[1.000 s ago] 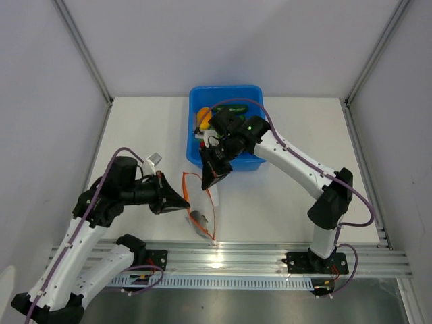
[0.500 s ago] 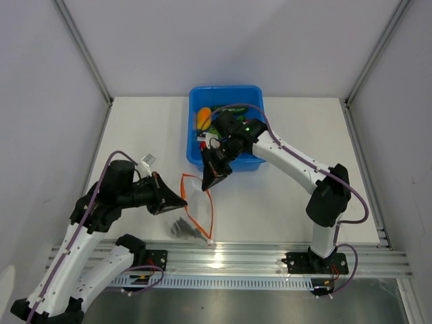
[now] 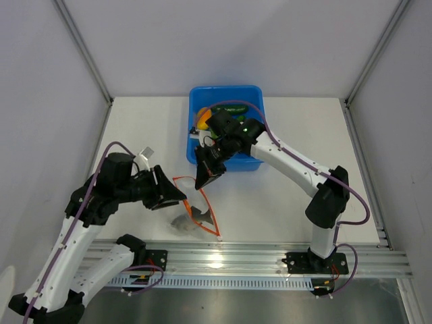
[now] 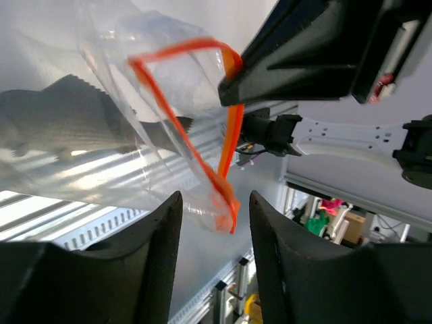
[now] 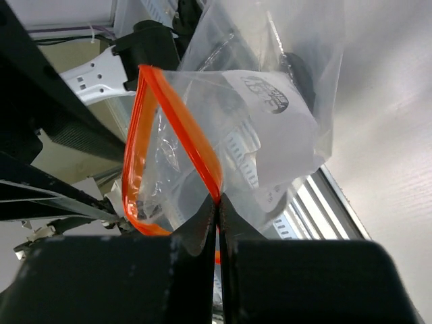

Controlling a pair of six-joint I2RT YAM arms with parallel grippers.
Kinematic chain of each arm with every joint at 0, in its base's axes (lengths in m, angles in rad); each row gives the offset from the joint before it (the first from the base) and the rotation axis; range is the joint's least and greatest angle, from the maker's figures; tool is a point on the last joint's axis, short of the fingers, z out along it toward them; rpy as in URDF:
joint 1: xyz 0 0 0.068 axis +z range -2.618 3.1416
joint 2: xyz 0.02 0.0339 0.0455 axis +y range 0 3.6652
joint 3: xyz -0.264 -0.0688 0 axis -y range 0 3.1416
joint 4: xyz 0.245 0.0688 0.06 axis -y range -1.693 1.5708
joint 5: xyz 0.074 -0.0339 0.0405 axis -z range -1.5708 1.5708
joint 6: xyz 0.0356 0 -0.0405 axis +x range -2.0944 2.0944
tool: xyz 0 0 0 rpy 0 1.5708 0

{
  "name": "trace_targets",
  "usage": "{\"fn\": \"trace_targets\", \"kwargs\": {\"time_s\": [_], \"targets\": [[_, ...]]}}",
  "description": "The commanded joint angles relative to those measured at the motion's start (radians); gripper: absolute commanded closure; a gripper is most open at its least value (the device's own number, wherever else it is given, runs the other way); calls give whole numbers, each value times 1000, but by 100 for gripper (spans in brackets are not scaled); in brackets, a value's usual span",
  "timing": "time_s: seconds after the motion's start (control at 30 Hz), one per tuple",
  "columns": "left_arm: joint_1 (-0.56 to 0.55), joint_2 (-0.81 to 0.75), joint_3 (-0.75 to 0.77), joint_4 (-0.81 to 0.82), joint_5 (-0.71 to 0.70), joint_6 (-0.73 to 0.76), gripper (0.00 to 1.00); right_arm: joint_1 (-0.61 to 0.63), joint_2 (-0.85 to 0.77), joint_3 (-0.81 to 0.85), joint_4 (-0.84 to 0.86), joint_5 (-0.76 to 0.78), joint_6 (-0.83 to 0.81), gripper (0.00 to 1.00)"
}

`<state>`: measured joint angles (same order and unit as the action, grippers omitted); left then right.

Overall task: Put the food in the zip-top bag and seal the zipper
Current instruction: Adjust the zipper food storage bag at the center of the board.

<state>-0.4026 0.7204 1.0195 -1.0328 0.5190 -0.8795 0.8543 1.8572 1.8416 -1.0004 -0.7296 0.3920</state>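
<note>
**A:** Jaws first: the right jaws are pinched flat on the zipper (image 5: pixel 183 131) with no gap between them. They hold the mouth of the bag (image 5: pixel 270 40) up, just off the near corner of the tub (image 3: pixel 226 88).

**B:** And the left jaws?

**A:** They stand apart in the left wrist view, and the low corner of the mouth dips toward the gap. I cannot tell whether they touch the film.

**B:** What's new in the last second?

**A:** Not much. The mouth was already open, and it's still a wide orange triangle. The right jaws have slid a touch left along the tub's front, and the left arm has drawn back to its own side. The belly of the bag has stayed about where it was, and the fish (image 4: pixel 74 121) with it.

**B:** So where's the fish now?

**A:** It's inside the bag, plain through the clear film, lying low at the near end, close to the surface (image 3: pixel 290 196).

**B:** And for the task?

**A:** My read is one food in and the mouth set wide for the next. A green chili (image 3: pixel 233 108) and other pieces sit in the tub. The zipper gapes, so sealing looks a long way off.

**B:** Any writing?

**A:** There's one dark round print (image 5: pixel 273 101) on a white patch in the right wrist view. Its letters are too blurred to read.
</note>
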Motion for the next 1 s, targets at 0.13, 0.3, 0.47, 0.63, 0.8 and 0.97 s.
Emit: {"fn": "trace_targets", "kwargs": {"time_s": [0.13,0.3,0.47,0.63,0.8,0.97], "targets": [[4,117,172,-102,-71,128,50,25,-35,162,-18,25,25,100],[4,172,209,-128,-66,145,50,31,-21,199,-40,36,30,100],[-4,185,186,-165,-63,157,83,40,-21,205,-47,62,22,100],[-4,198,243,-200,-102,155,99,43,-23,199,-61,119,-11,100],[-4,191,394,-227,-188,146,100,42,-16,189,-121,280,-97,92],[-4,182,347,-170,-154,119,99,37,0,182,-135,308,-143,67]]}}
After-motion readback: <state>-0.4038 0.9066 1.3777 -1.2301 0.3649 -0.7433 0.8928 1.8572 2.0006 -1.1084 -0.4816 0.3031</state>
